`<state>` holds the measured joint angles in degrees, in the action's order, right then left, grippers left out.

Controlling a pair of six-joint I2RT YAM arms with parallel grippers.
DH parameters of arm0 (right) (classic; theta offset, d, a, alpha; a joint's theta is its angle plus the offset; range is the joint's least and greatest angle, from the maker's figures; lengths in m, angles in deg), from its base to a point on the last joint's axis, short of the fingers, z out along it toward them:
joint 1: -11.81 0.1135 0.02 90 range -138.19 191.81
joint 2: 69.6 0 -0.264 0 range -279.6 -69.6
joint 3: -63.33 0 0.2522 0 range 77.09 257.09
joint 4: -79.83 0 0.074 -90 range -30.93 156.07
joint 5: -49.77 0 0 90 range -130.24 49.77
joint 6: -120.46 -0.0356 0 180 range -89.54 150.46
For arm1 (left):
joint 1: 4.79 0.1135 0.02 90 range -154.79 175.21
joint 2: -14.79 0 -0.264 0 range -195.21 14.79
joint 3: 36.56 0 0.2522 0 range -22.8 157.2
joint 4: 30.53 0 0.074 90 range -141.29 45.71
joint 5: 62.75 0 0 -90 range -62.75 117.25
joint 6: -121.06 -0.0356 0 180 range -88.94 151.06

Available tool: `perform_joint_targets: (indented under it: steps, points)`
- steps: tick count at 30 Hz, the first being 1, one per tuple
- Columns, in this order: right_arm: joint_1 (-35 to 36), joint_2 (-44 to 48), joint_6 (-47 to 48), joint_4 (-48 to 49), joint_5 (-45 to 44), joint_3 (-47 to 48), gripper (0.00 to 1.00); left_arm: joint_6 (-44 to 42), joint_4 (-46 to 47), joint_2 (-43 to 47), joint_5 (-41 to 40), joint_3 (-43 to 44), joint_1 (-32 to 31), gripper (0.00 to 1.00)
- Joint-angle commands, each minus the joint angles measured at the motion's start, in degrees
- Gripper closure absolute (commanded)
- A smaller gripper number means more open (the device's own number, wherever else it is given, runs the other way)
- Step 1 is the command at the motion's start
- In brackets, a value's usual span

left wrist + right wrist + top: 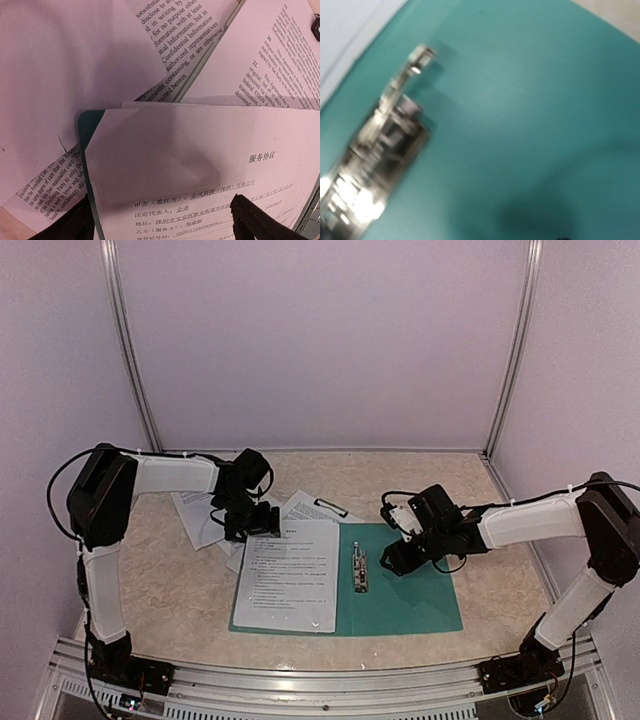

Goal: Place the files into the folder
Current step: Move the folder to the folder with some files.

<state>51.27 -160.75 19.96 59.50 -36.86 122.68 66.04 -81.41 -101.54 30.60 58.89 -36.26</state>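
Where the files [290, 575] lie: one on the folder's [410, 590] left half; other sheets [200, 518] on the desk [160, 590] just past the folder's far left corner, slanted.
Left tool [250, 523]: wide open, holding nothing, above that corner; the nearer arm.
Right tool [398, 558]: over the folder's right half, by the clip [360, 570]; can't tell how open.

I read 服务协议 as the heading on the nearest sheet [200, 170], with 法定代表人:金鼎 lower down. The sheet behind it [185, 45] says "Confidential Information" and "authorized representatives". The right-hand sheet [280, 60] bears clause numbers 20 and 21. The lower-left sheet [45, 185] says "reasonable care".
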Motion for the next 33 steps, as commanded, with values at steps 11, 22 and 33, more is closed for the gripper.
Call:
perform_joint_targets:
  steps: [11,22,33]
  points:
    - [-0.4,3.3,-1.0,-0.7,-1.6,-2.9,0.37,2.2,-0.4,-5.5,0.4,5.9,-7.5,0.09]
    - [-0.4,3.2,-0.2,-3.3,-4.2,0.7,0.36,3.8,1.5,-6.7,4.8,8.7,-12.1,0.10]
    - [-0.7,-9.9,1.5,-1.3,-0.1,19.6,0.28,3.1,4.5,4.9,-2.3,1.1,-9.4,0.07]
